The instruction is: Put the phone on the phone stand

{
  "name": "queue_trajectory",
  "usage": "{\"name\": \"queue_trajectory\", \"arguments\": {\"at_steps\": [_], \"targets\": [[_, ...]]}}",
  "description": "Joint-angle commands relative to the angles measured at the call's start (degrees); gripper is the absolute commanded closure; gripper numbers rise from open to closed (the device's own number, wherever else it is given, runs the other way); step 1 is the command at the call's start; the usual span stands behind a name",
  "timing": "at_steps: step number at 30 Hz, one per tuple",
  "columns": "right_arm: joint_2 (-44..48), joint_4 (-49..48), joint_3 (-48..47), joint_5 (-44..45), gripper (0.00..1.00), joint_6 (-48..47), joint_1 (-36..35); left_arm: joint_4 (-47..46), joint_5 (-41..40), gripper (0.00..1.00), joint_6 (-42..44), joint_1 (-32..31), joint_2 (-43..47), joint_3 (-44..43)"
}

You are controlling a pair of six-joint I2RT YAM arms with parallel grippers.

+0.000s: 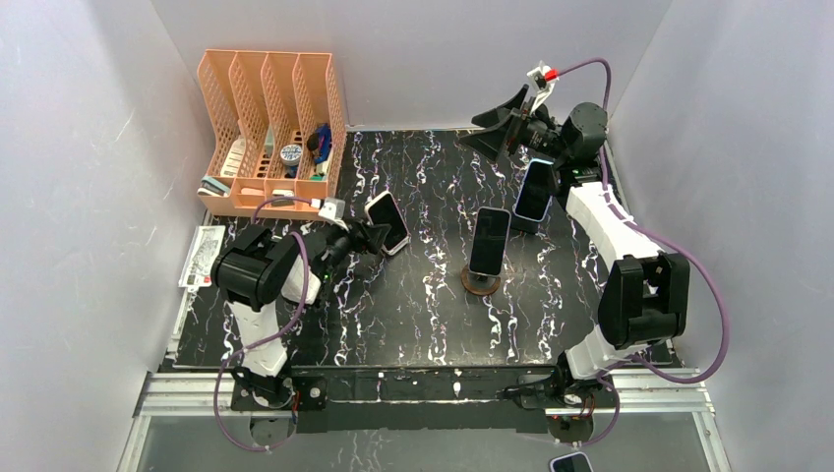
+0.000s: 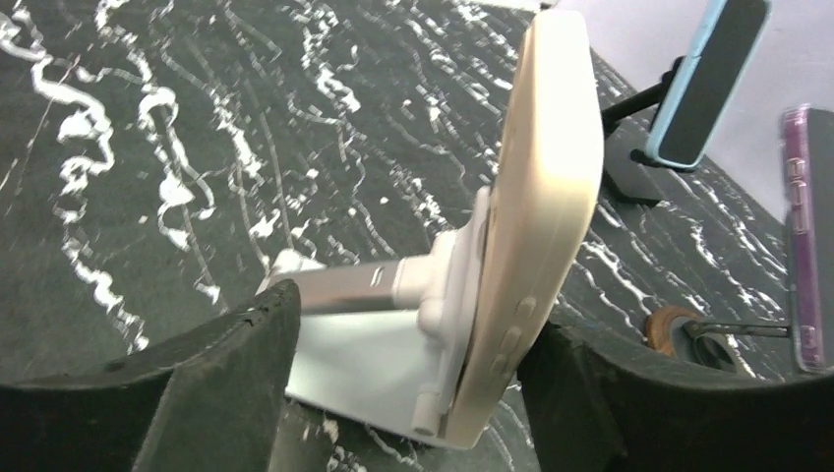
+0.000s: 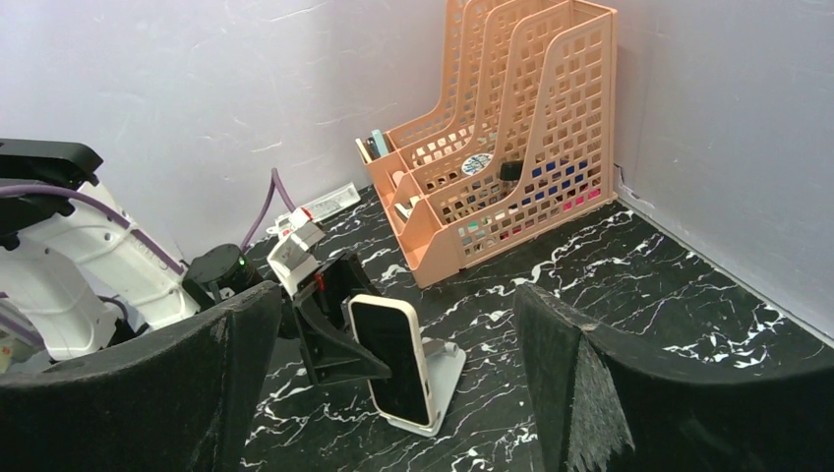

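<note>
A cream-cased phone (image 1: 388, 221) leans upright on a white phone stand (image 2: 364, 364) left of the table's middle. Its side shows in the left wrist view (image 2: 546, 197) and its dark screen in the right wrist view (image 3: 388, 359), with the stand's base (image 3: 447, 379) beneath it. My left gripper (image 1: 366, 236) is open, its fingers (image 2: 226, 393) straddling the phone and stand (image 2: 411, 320). The right-hand finger sits close against the phone's screen side. My right gripper (image 1: 497, 128) is open and empty, raised at the back right (image 3: 393, 295).
An orange file organiser (image 1: 270, 128) with small items stands at the back left. A purple-cased phone (image 1: 489, 241) sits on a round brown stand mid-table. A blue-cased phone (image 1: 534, 192) sits on a black stand behind it. A leaflet (image 1: 202, 256) lies at the left edge.
</note>
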State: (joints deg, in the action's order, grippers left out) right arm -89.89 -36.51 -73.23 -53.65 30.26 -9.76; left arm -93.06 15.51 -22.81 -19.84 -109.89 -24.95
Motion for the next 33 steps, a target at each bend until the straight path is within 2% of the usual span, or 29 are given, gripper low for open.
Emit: {"name": "queue_trajectory", "arguments": {"at_steps": [1,3,4,12,16,19,23,25,27,29,31,33], "targets": [[-0.03,-4.13,-1.49,-1.12,0.05,2.08,0.35,-9.51,-3.57,0.18,3.41,0.92,1.77,2.55],[0.21,-4.09,-1.17,-1.23,0.05,2.34,0.33,-9.50,-3.96,0.05,3.47,0.93,2.82,3.43],[0.34,-4.17,-0.87,-1.27,0.05,2.39,0.31,-9.47,-4.13,0.02,3.47,0.94,3.48,3.92],[2.56,-5.81,4.02,0.92,0.04,4.43,0.32,-8.90,-5.30,0.02,1.66,0.92,11.36,9.13],[5.53,-1.25,7.44,7.56,0.03,3.75,0.30,-6.02,-6.25,0.02,-1.74,0.80,20.06,12.31],[8.09,5.16,9.67,15.41,0.01,1.20,0.34,6.06,-7.06,0.02,-0.41,0.61,32.45,12.52],[11.25,9.55,11.84,22.64,0.01,-1.19,0.19,34.64,-12.33,0.02,7.01,0.46,52.00,6.26],[12.72,13.00,11.61,26.52,0.01,-3.27,0.18,49.27,-15.61,0.02,11.80,0.67,57.98,0.16],[14.16,16.92,10.89,30.85,0.01,-4.59,0.23,62.62,-20.04,0.02,16.62,0.75,60.63,-7.30],[15.99,18.18,11.55,33.90,0.01,-5.63,0.18,72.15,-25.56,0.02,19.34,0.89,60.90,-13.65],[18.50,17.49,13.43,35.03,0.01,-5.74,0.19,78.59,-31.03,0.02,18.73,0.91,60.42,-18.68],[20.26,16.76,15.18,34.94,0.01,-5.59,0.16,80.96,-29.25,0.02,20.54,0.93,60.06,-21.21]]}}
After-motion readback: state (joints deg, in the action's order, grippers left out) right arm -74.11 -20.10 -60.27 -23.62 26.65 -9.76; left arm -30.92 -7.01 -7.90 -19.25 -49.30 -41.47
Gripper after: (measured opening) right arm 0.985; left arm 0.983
